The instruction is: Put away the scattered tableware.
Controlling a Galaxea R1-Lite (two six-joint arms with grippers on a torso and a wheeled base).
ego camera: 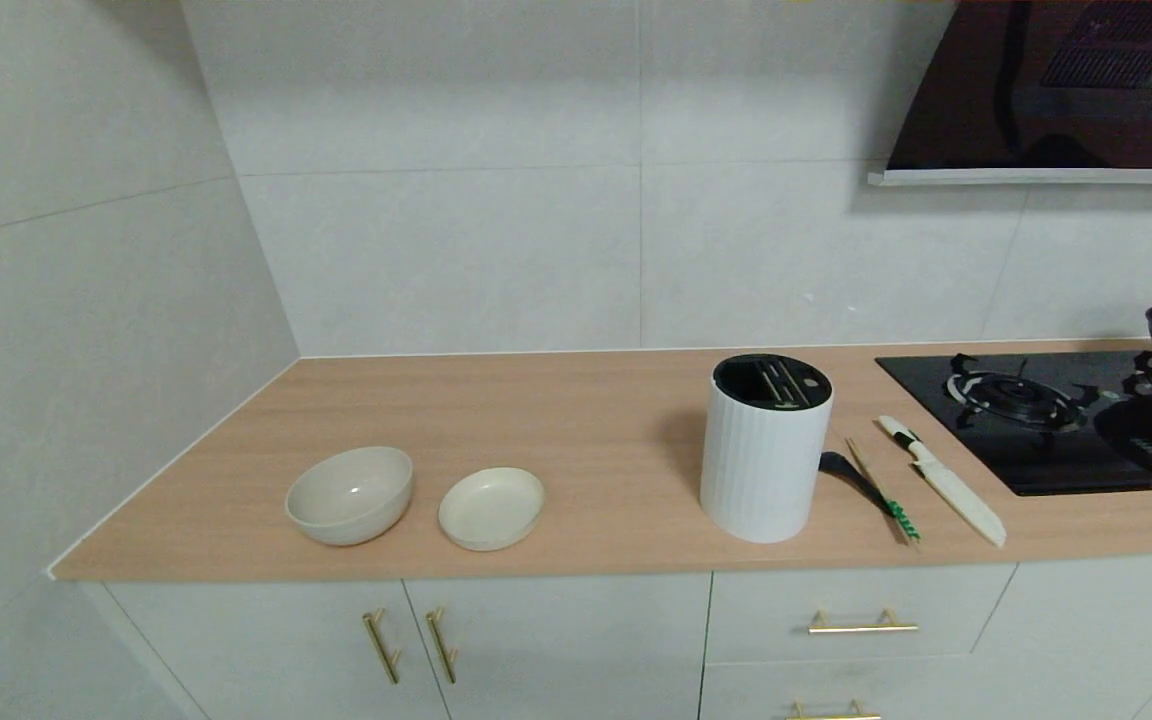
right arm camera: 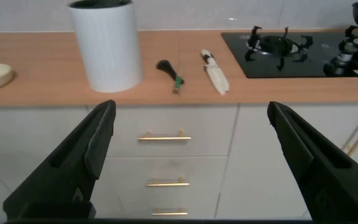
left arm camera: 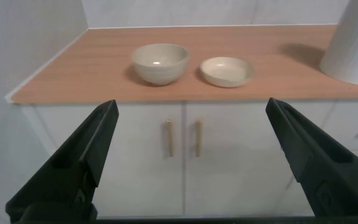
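Left wrist view: bowl (left arm camera: 160,62), dish (left arm camera: 227,70), left fingers (left arm camera: 79,163) wide; right wrist view: holder (right arm camera: 104,48), knife (right arm camera: 215,72), right fingers (right arm camera: 78,163) wide.

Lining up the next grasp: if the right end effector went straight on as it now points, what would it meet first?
The right end effector would probably meet the white drawer front under the countertop, near its gold handle; depth is unclear.

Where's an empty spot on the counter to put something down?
The counter is bare between the small bowl and the white holder, and along the wall behind the big bowl. Crowded between holder and stove: spoon, chopsticks, knife lie there.
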